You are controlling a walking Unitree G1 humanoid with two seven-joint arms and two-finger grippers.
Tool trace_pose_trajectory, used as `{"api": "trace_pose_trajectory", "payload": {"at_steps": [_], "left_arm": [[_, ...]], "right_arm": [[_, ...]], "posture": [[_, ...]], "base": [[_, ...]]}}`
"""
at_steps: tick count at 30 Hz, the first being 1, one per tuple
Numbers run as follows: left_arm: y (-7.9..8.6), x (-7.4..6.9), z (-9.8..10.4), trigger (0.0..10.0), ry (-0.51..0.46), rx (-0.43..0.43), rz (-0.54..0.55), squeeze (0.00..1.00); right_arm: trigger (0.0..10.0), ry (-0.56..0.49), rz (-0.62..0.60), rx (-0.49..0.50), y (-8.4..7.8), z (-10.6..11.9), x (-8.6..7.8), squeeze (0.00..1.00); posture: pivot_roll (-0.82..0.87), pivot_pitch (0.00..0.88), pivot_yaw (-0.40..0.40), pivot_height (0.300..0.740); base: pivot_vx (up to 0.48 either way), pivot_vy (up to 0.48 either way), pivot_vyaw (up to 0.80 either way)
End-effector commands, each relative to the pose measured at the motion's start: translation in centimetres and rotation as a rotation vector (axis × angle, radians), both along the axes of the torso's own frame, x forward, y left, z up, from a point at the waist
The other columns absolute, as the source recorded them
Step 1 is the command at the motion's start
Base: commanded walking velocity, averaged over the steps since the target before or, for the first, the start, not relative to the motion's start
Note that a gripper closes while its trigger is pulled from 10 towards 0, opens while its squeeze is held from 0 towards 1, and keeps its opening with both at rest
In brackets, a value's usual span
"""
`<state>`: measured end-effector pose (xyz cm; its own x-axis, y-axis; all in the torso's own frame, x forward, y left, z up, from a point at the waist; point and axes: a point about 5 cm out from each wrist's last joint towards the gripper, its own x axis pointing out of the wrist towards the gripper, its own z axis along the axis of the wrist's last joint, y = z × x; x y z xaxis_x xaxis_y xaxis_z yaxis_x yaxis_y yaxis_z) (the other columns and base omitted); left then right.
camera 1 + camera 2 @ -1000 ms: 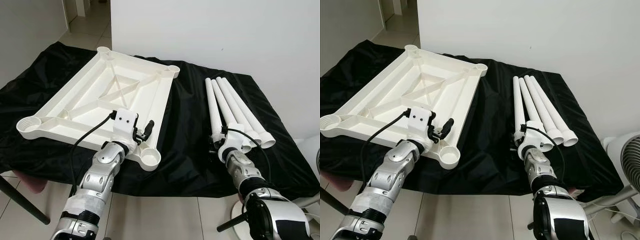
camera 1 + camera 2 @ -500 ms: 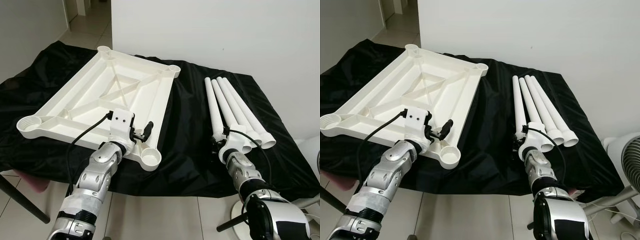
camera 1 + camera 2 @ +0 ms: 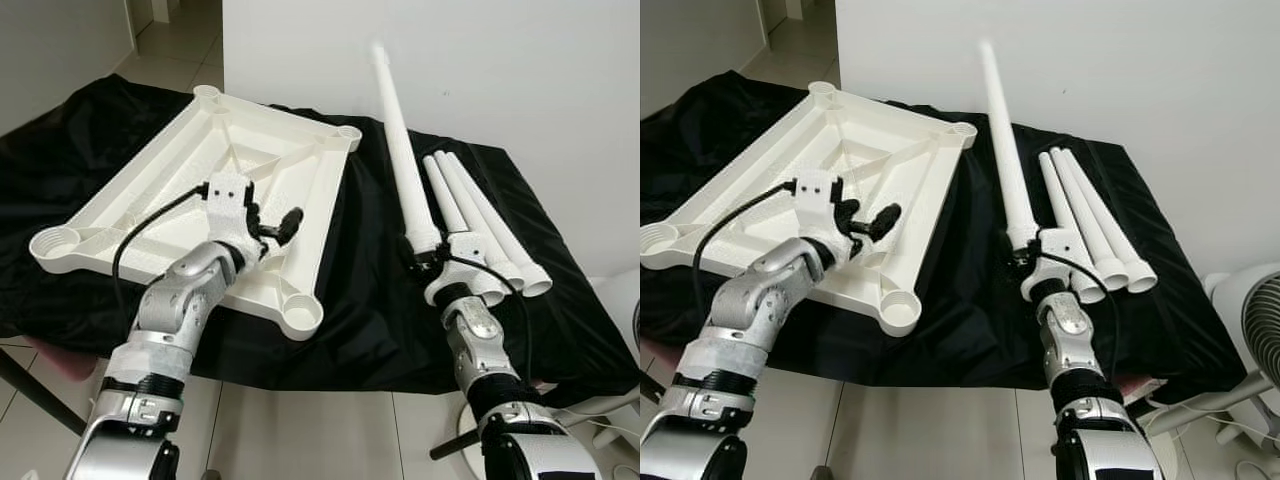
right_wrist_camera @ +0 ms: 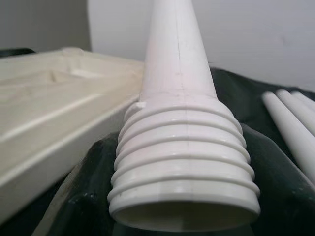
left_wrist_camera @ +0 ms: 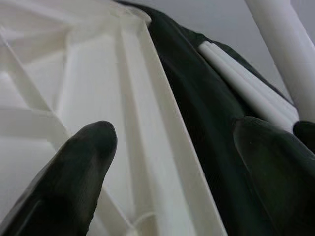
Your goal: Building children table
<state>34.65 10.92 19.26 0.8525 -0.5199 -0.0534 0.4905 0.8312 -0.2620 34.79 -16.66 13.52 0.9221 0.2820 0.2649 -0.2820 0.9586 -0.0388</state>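
The white tabletop (image 3: 215, 190) was laid upside down on the bench (image 3: 370, 290), which was covered by a black cloth, and a round socket (image 3: 300, 317) was seen at each of its corners. One white leg (image 3: 400, 150) was held up off the bench by the right gripper (image 3: 422, 255), just beside the tabletop's long edge. It was gripped near its thick ridged end, and its thin end was pointed up at the wall. Three more legs (image 3: 470, 215) were left lying side by side on the cloth, on the far side of the held leg from the tabletop. The left gripper (image 3: 270, 228) was held over the tabletop near that same long edge, with its fingers (image 5: 83, 162) spread wide and nothing between them. The step in hand looked like the fitting of the first leg. Next, the ridged end would likely need to be turned down, brought over a corner socket of the tabletop, and pushed or twisted in while the tabletop was kept steady.
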Motion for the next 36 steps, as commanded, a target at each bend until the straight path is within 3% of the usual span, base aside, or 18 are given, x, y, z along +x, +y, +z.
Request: {"api": "trace_pose_trajectory", "payload": {"at_steps": [1,3,8,9,12,16,23,25,36], "left_arm": [[-2.0,-1.1,1.4,10.0,-0.05,-0.102,-0.377,0.0],[-2.5,-1.1,2.3,10.0,-0.018,-0.165,-0.459,0.0],[-3.2,-0.6,3.5,10.0,0.003,-0.239,-0.52,0.0],[-3.4,-0.1,4.1,10.0,0.026,-0.285,-0.532,0.0],[-3.5,0.0,4.3,10.0,0.034,-0.301,-0.536,0.0],[-3.8,0.5,5.2,10.0,0.055,-0.333,-0.548,0.0],[-3.7,1.3,6.1,10.0,0.083,-0.394,-0.519,0.0],[-2.9,2.5,7.0,10.0,0.071,-0.41,-0.457,0.0],[-0.3,4.4,9.7,10.0,0.017,-0.459,-0.312,0.0]], "right_arm": [[10.0,-0.042,0.034,-0.01,0.1,0.5,-0.2,0.0],[10.0,-0.083,0.103,-0.043,1.0,1.1,-0.4,0.0],[10.0,-0.112,0.19,-0.081,2.4,1.6,-0.6,0.0],[10.0,-0.134,0.237,-0.103,3.2,1.8,-0.8,0.0],[10.0,-0.141,0.248,-0.108,3.4,1.9,-0.9,0.0],[10.0,-0.161,0.325,-0.134,5.0,1.9,-1.4,0.0],[10.0,-0.179,0.37,-0.161,6.3,1.6,-2.3,0.0],[10.0,-0.178,0.386,-0.175,6.5,1.2,-3.0,0.0],[10.0,-0.153,0.366,-0.193,5.9,0.1,-3.9,0.0]], "posture": [[0.17,0.007,-0.15,0.74],[0.16,0.004,-0.15,0.74],[0.16,0.004,-0.151,0.74],[0.16,0.006,-0.151,0.74],[0.16,0.006,-0.151,0.74],[0.15,0.006,-0.149,0.74],[0.14,0.0,-0.135,0.74],[0.14,0.0,-0.131,0.74],[0.13,0.0,-0.117,0.74]], "base": [[0.0,0.0,0.0],[0.0,0.0,0.0],[0.0,0.0,0.0],[0.0,0.0,0.0],[0.0,0.0,0.0],[0.0,0.0,0.0],[0.0,0.0,0.0],[0.0,0.0,0.0],[0.0,0.0,0.0]]}}
